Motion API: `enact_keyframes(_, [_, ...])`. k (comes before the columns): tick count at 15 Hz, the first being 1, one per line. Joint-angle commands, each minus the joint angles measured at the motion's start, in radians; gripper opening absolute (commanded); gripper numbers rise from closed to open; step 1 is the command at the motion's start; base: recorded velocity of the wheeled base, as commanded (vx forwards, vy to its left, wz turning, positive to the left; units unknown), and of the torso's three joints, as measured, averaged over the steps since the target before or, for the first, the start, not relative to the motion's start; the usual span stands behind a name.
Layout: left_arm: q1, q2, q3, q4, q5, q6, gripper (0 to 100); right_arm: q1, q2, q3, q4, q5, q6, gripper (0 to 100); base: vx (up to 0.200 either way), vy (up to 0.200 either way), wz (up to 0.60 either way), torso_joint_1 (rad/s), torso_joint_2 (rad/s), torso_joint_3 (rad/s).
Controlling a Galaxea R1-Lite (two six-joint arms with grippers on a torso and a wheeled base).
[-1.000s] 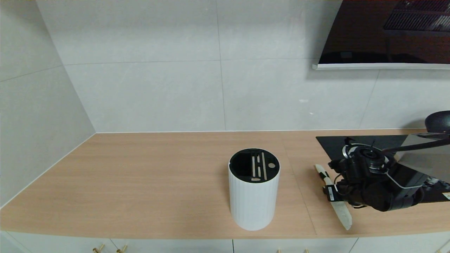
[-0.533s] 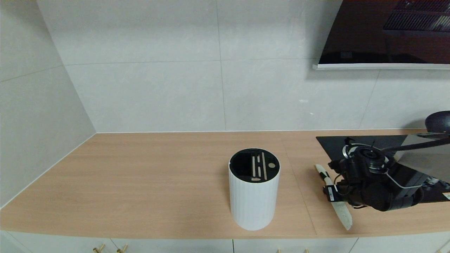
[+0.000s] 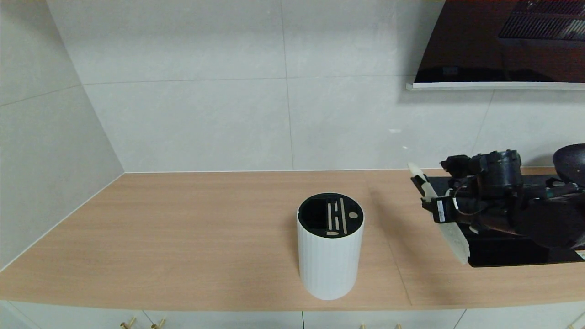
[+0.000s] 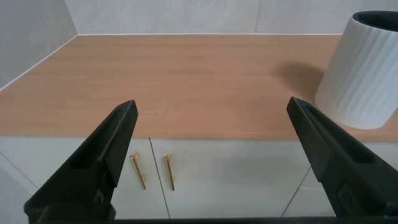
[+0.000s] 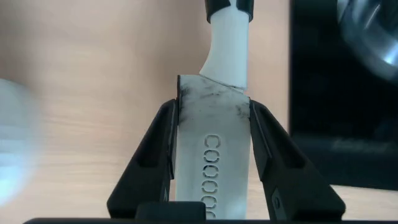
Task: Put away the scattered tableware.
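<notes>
A white ribbed cylinder holder [image 3: 330,246] with a black slotted top stands on the wooden counter [image 3: 205,237]; its side shows in the left wrist view [image 4: 364,68]. To its right, above the counter, my right gripper [image 3: 439,208] is shut on a white knife [image 3: 450,228], blade pointing down toward the front, handle toward the wall. In the right wrist view the knife blade [image 5: 214,155] sits clamped between the black fingers [image 5: 152,162]. My left gripper [image 4: 211,162] hangs open at the counter's front edge, left of the holder, with nothing between its fingers.
A black cooktop [image 3: 502,246] lies at the counter's right end under the right arm, with a dark pan [image 3: 570,157] behind it. A dark range hood [image 3: 502,45] hangs above. Cabinet doors with brass handles [image 4: 152,171] lie below the counter edge.
My right gripper has lifted the knife off the counter and carried it up and back toward the wall. The holder has stayed put.
</notes>
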Motion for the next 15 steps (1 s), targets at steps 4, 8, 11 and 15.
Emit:
enact_keyframes(4, [-0.001, 0.0, 0.0, 0.0, 0.0, -0.001, 100, 0.199, -0.279, 0.006, 0.051, 0.001, 0.003, 0, 0.0, 0.0, 0.0, 0.0, 0.0, 0.0])
enact_keyframes(8, [0.001, 0.0, 0.0, -0.003, -0.001, 0.004, 100, 0.26, -0.32, 0.07, -0.008, 0.007, -0.005, 0, 0.0, 0.0, 0.0, 0.0, 0.0, 0.0])
enact_keyframes(11, [-0.015, 0.104, -0.23, 0.091, -0.109, -0.029, 100, 0.299, -0.337, 0.089, -0.088, 0.046, -0.012, 0, 0.0, 0.0, 0.0, 0.0, 0.0, 0.0])
enact_keyframes(15, [-0.019, 0.627, -0.617, 0.189, -0.305, -0.041, 100, 0.383, -0.3, 0.009, -0.092, 0.072, -0.046, 0, 0.0, 0.0, 0.0, 0.0, 0.0, 0.0])
